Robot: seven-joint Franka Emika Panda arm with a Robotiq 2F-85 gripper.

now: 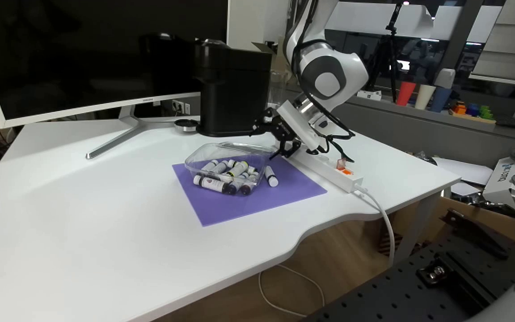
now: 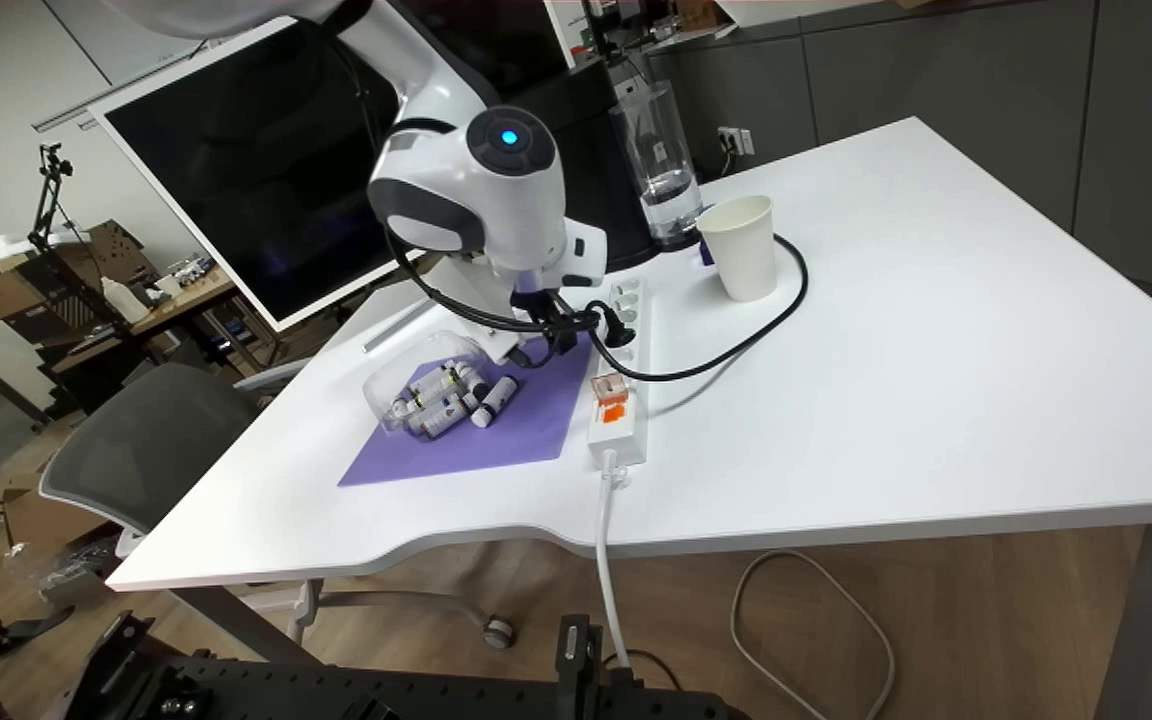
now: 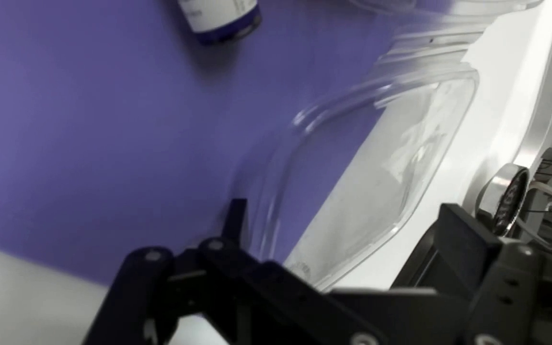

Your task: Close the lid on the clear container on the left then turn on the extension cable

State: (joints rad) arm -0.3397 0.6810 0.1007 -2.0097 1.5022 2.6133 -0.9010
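The clear container [image 1: 190, 163] stands on the purple mat, full of small bottles [image 1: 237, 169]; it shows in both exterior views [image 2: 376, 385]. Its clear lid [image 3: 362, 163] is folded open in the wrist view, lying out partly over the mat and partly over the white table. My gripper [image 3: 345, 211] is open, with one finger on each side of the lid's end and a gap to the far edge. In an exterior view the gripper [image 1: 264, 143] is low beside the container. The white extension cable [image 1: 322, 169] lies right of the mat, with an orange switch [image 2: 614, 412].
A loose bottle [image 1: 271, 175] lies beside the container. A black machine [image 1: 235, 89] and a monitor [image 1: 105, 53] stand behind. A black plug [image 2: 619, 328] is at the extension cable. A paper cup [image 2: 741, 245] and glass vase [image 2: 661, 160] stand nearby.
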